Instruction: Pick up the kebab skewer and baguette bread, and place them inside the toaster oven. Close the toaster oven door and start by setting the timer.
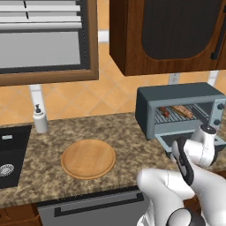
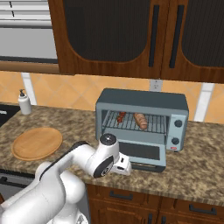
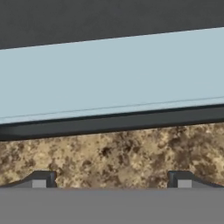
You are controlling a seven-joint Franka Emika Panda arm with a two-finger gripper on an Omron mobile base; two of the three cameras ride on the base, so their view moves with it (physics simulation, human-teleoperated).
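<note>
The slate grey-blue toaster oven (image 1: 176, 95) (image 2: 142, 99) stands on the granite counter with its door (image 2: 140, 151) (image 1: 167, 140) dropped down flat. On the wire rack inside lie the kebab skewer (image 1: 164, 111) (image 2: 121, 117) at the left and the baguette bread (image 1: 183, 111) (image 2: 141, 121) to its right. My gripper (image 2: 127, 166) (image 3: 110, 180) sits low at the door's front left corner, open and holding nothing. In the hand view the door's pale edge (image 3: 112, 74) and dark bar handle (image 3: 112, 120) run across just ahead of the fingertips (image 3: 39, 179), with counter beneath.
A round wooden plate (image 1: 88, 159) (image 2: 37, 143) lies bare to the left of the oven. A soap dispenser (image 1: 40, 119) (image 2: 24, 103) and a dark sink (image 1: 11, 154) are farther left. Two knobs (image 2: 177, 131) sit on the oven's right panel. Wooden cabinets hang overhead.
</note>
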